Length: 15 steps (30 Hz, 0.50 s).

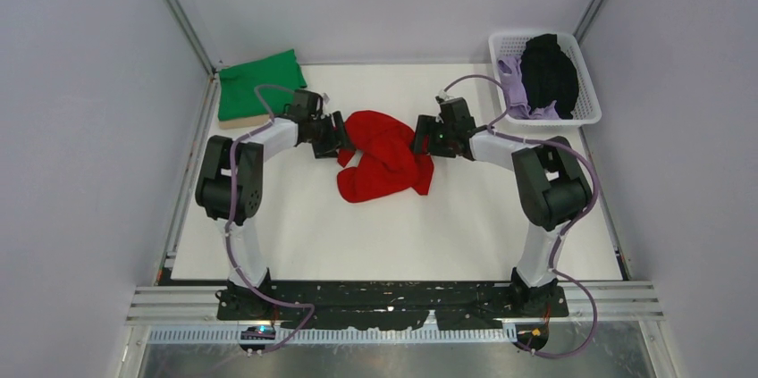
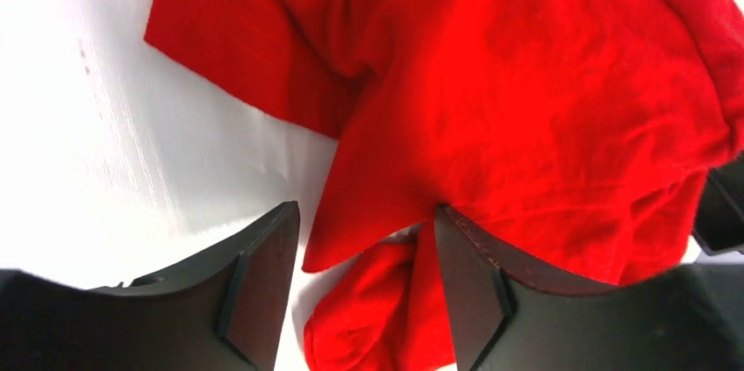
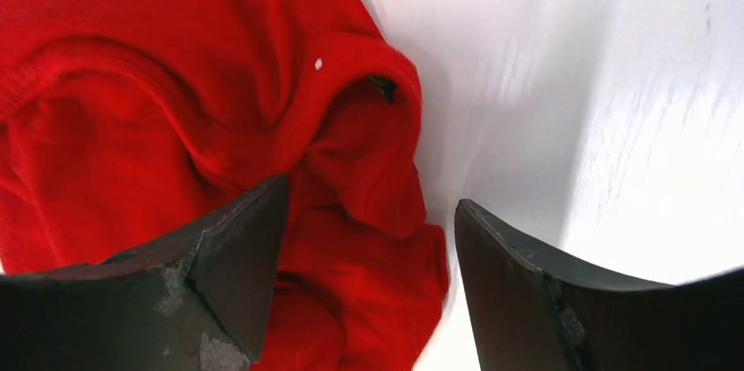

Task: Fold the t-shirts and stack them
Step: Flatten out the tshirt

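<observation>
A crumpled bright red t-shirt (image 1: 384, 156) lies on the white table. My left gripper (image 1: 341, 137) is at its left edge and my right gripper (image 1: 416, 134) at its right edge. In the left wrist view the left gripper (image 2: 364, 253) is open, with a fold of the red shirt (image 2: 526, 99) lying between the jaws and under the right finger. In the right wrist view the right gripper (image 3: 368, 248) is open, with the edge of the red shirt (image 3: 132, 108) between the jaws. A folded green t-shirt (image 1: 259, 85) lies at the back left on top of a tan one (image 1: 243, 121).
A white basket (image 1: 586, 96) at the back right holds a black garment (image 1: 549, 74) and a lavender garment (image 1: 516, 83). Grey walls enclose the table on three sides. The arm bases stand on a black rail (image 1: 393, 300) at the near edge.
</observation>
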{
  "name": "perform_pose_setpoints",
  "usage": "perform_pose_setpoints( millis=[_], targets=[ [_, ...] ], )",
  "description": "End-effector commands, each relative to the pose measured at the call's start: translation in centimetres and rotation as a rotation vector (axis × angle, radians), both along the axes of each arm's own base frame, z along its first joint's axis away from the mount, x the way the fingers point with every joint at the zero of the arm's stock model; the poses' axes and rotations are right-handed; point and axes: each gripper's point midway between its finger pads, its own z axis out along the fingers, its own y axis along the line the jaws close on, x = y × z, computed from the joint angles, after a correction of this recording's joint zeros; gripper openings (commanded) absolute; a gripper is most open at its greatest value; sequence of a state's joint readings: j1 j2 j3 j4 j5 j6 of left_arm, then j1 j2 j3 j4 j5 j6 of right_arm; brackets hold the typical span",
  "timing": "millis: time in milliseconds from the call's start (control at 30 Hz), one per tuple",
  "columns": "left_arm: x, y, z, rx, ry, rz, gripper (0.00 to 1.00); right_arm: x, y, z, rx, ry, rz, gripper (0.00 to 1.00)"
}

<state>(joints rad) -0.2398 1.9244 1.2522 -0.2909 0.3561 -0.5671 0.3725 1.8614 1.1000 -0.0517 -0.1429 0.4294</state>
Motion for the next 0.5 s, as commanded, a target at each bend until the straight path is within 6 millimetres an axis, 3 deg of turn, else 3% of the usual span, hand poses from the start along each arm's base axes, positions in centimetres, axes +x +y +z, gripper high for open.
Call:
perform_pose_setpoints(
  millis=[0,67,200,300,333,367,467],
  targets=[
    [1.2,-0.2,0.4,0.014,-0.002,-0.019,0.56,1.9,1.3,1.1,0.052,-0.044,0.009,0.75],
    [1.4,-0.3,0.1,0.017,0.012,-0.027,0.37,1.9,1.5,0.5,0.053,-0.033,0.013,0.71],
    [1.5,-0.6,0.8,0.002,0.008,-0.042,0.03,2.0,1.7,-0.9,0.053,-0.009,0.017,0.52],
    [1.2,-0.3,2.2,0.004,-0.028,-0.034,0.00,1.6,2.1,-1.1,0.069,-0.003,0.035,0.31],
    [1.1,-0.1,2.8,0.010,-0.044,-0.028,0.00,1.7,2.1,-0.9,0.068,-0.014,0.033,0.18],
    [1.0,0.1,4.0,0.013,-0.073,-0.021,0.00,1.8,1.7,-0.4,0.055,-0.033,0.020,0.11],
    [0.7,1.2,7.1,0.049,-0.153,0.007,0.00,2.6,0.1,1.7,-0.011,-0.112,-0.022,0.06]
  ],
)
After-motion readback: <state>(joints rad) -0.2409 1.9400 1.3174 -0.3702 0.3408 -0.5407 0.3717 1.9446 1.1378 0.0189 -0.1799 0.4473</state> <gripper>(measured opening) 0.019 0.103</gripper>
